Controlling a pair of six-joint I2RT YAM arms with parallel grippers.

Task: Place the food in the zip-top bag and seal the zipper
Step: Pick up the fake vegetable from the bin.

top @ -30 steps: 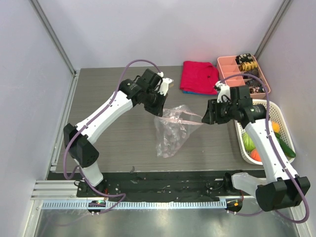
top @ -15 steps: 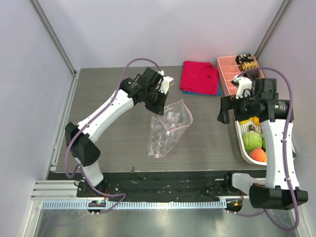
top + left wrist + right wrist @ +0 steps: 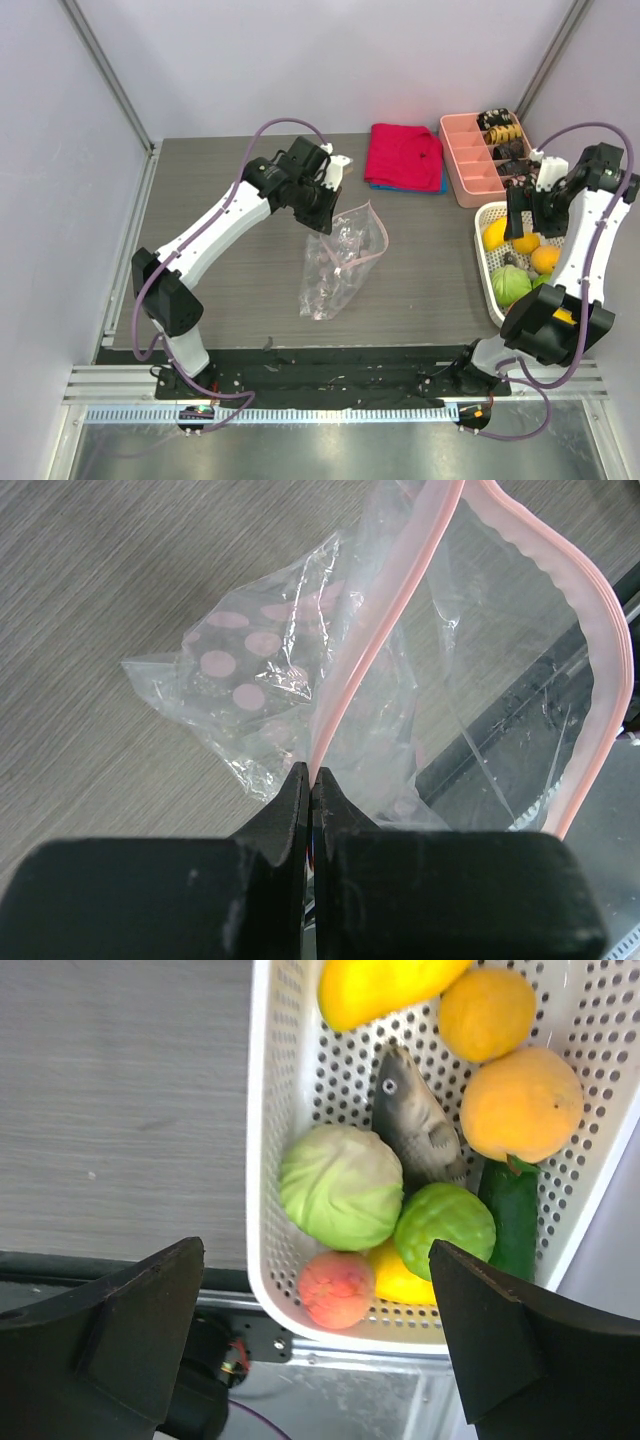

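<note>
Since a second ago our right pincer [image 3: 316, 1290] has swung off the zip-top bag [image 3: 340, 262], and now hangs fingers apart over the food [image 3: 340, 1185] in its basket [image 3: 262, 1160]. Our left pincer [image 3: 309, 775] pinches the zipper [image 3: 370, 650] mid-desk [image 3: 250, 290]. We judge nothing is bagged and the sealing is undone.

- Robot lab test cell, not a home or a shop.
- Plain pale walls [image 3: 300, 60] box in one grey wood-grain table [image 3: 230, 290], with bare metal posts [image 3: 105, 70] at the back corners.
- Left arm [image 3: 200, 240] and right arm [image 3: 575, 250] are mounted at the near edge. A slotted metal rail [image 3: 300, 412] runs below them.
- Props look staged: toy fruit and vegetables [image 3: 340, 1186] in a white perforated basket [image 3: 262, 1160], a pink compartment tray [image 3: 470, 160], a folded red cloth [image 3: 405, 155].
</note>
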